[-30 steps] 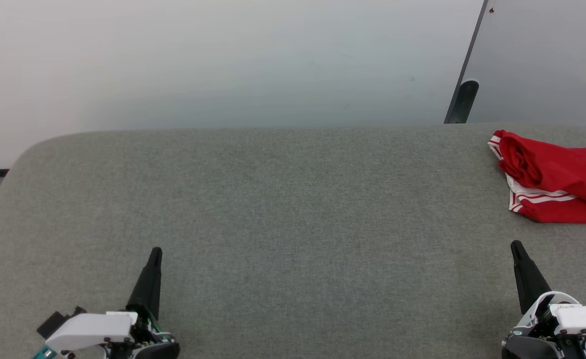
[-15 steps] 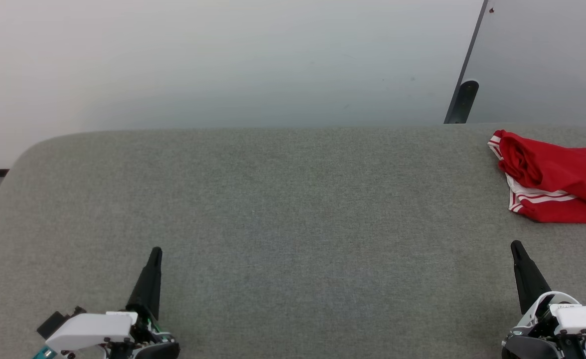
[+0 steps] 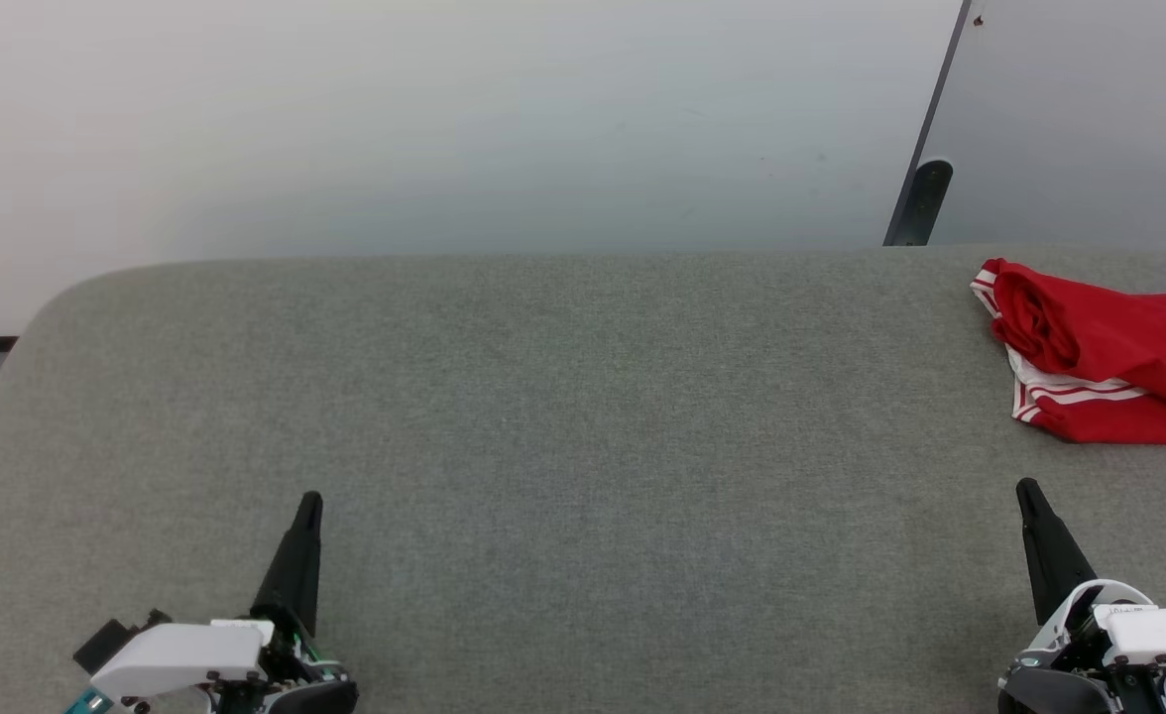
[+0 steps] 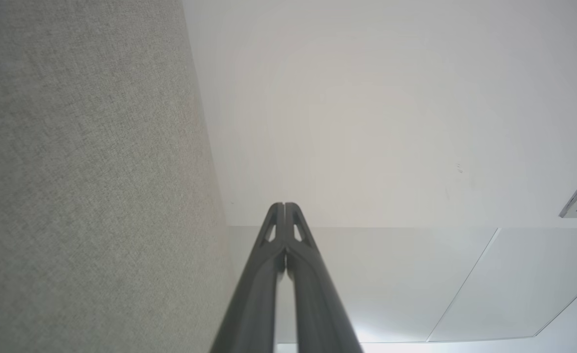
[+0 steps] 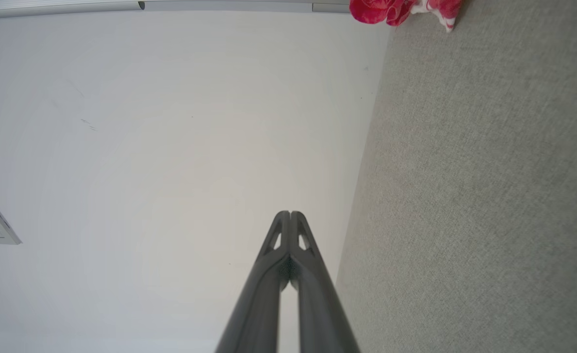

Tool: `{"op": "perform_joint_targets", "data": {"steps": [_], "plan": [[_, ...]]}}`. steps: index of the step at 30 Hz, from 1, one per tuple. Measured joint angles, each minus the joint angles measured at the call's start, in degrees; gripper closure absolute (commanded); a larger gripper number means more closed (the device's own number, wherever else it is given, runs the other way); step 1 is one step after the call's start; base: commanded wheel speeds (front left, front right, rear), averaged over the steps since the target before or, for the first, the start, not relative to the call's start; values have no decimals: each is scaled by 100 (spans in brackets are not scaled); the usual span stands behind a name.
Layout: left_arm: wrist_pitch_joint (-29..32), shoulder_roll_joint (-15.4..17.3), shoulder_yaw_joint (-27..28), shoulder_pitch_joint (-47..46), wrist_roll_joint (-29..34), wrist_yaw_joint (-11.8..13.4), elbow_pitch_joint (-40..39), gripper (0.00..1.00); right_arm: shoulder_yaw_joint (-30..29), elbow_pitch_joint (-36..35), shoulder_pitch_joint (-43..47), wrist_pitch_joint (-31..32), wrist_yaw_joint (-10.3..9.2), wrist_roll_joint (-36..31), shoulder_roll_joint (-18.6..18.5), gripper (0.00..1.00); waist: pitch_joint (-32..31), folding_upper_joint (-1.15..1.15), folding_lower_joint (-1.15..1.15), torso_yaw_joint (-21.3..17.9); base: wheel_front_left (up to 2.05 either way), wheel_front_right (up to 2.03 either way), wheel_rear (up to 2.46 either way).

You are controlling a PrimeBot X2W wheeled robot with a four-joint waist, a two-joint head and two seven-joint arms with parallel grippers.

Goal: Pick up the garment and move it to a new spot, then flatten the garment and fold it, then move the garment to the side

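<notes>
The garment is a crumpled red jersey with red-and-white striped trim, lying at the far right of the grey table, partly cut off by the frame edge. Its lettering is hidden in the folds. A corner of the garment shows at the top of the right wrist view. My left gripper rests shut at the lower left, far from the garment. My right gripper is shut at the lower right, a short way in front of the garment and apart from it. In the wrist views, the left gripper and the right gripper have fingertips pressed together, holding nothing.
The grey fabric table has a rounded far-left corner and a far edge against a pale wall. A dark post stands behind the table at the back right, beside a grey panel.
</notes>
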Motion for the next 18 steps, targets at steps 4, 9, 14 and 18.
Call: {"op": "perform_joint_targets", "data": {"steps": [4,9,14,18], "plan": [[0,0,1,0,0,0,0,100,0,0,0,0,0,0,0,100,0,0,0,0,0,0,0],[0,0,0,0,0,0,0,100,0,0,0,0,0,0,0,100,0,0,0,0,0,0,0],[0,0,0,0,0,0,0,100,0,0,0,0,0,0,0,100,0,0,0,0,0,0,0],[0,0,-1,0,0,0,0,100,0,0,0,0,0,0,0,100,0,0,0,0,0,0,0]]}}
